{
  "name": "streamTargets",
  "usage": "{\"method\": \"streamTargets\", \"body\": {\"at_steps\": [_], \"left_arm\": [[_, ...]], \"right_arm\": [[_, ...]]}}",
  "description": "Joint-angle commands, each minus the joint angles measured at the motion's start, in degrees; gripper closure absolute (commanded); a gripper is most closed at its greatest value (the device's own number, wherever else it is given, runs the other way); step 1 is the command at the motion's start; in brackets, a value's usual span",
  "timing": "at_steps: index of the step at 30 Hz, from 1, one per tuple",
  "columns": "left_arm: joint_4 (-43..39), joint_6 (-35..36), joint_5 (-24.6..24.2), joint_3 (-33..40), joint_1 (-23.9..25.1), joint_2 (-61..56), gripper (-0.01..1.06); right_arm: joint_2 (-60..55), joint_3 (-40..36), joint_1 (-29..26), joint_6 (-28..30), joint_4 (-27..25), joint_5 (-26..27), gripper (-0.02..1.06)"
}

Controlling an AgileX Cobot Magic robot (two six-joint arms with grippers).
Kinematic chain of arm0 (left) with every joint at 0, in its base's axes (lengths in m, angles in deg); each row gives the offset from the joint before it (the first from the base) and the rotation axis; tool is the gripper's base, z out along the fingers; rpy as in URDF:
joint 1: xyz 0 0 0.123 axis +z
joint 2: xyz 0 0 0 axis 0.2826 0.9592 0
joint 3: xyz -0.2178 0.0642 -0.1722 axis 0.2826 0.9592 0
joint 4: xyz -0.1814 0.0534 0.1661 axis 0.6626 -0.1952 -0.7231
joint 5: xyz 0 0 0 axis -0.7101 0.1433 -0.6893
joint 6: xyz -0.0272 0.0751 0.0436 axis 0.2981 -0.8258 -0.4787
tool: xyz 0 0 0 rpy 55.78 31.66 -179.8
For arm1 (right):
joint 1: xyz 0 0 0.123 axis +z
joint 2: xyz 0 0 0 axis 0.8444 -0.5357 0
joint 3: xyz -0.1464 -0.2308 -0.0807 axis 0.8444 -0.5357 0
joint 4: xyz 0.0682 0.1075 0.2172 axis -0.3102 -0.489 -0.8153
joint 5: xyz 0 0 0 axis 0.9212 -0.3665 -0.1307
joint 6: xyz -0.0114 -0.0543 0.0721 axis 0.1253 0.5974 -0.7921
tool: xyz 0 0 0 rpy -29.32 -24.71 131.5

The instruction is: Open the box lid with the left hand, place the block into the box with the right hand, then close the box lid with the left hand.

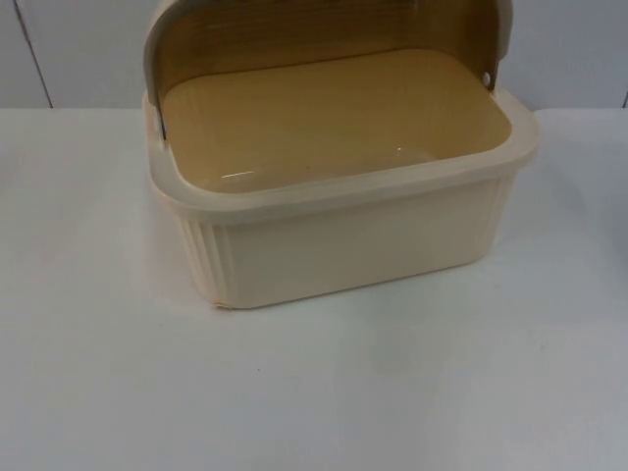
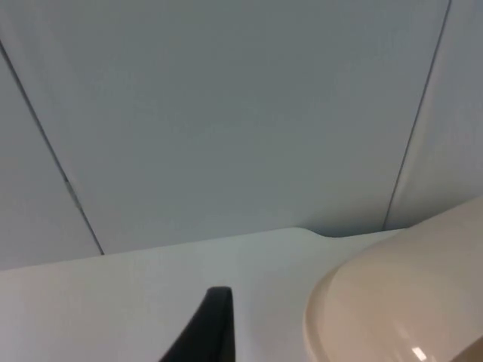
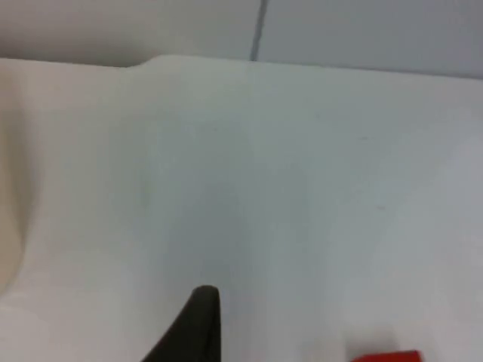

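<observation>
Top view: the cream box [image 1: 343, 231] stands on the white desk [image 1: 314, 392] toward its far edge, just before the grey partition wall [image 1: 78, 49], with its long axis running along that edge. Its lid [image 1: 324, 29] is swung up and back, so the amber inner face looks forward over the cavity; the first step of the task appears done. The cavity shows a bare tan floor and nothing in it. Right wrist view: one black fingertip of the right hand [image 3: 192, 332] hangs over bare desk, and a sliver of the red block [image 3: 385, 356] lies on the desk well below that fingertip, on the side away from the box, whose pale wall rises at the opposite margin. Whether this hand is released or clenched cannot be told. The block thus lies well below the right hand, while the box stands across a stretch of bare desk from both; the coming move seems to be a long reach down to the block, followed by a carry over the front rim into the open cavity. Left wrist view: the left hand [image 2: 204, 332] waits near the far edge of the desk, beside the rounded cream shell of the box; its state cannot be told either.
</observation>
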Motion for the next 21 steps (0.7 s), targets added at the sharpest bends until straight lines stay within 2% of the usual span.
{"method": "streamTargets", "body": {"at_steps": [1,2,6,7,10,11,15,21], "left_arm": [[0.58,0.27,0.04,0.31,0.34,-0.62,0.00],[0.58,0.27,0.04,0.31,0.34,-0.62,0.00],[0.45,0.27,-0.20,0.31,0.34,-0.62,0.00],[0.45,0.27,-0.20,0.31,0.34,-0.62,0.00],[0.45,0.27,-0.20,0.31,0.34,-0.62,0.00],[0.45,0.27,-0.20,0.31,0.34,-0.62,0.00],[0.45,0.27,-0.20,0.31,0.34,-0.62,0.00],[0.45,0.27,-0.20,0.31,0.34,-0.62,0.00]], "right_arm": [[-3.40,1.59,-4.21,6.83,-9.32,3.51,0.00],[-3.40,1.59,-4.21,6.83,-9.32,3.51,0.00],[-9.07,1.68,-12.28,10.38,-10.56,5.61,0.00],[-9.07,1.68,-12.28,10.38,-10.56,5.61,0.00],[-12.90,1.68,-15.59,17.96,-15.87,6.93,0.00],[-12.90,1.68,-15.59,17.96,-15.87,6.93,0.00],[-19.26,1.68,-18.50,24.50,-21.60,7.49,0.00],[-27.57,1.68,-19.44,27.74,-21.61,9.03,0.00]]}}
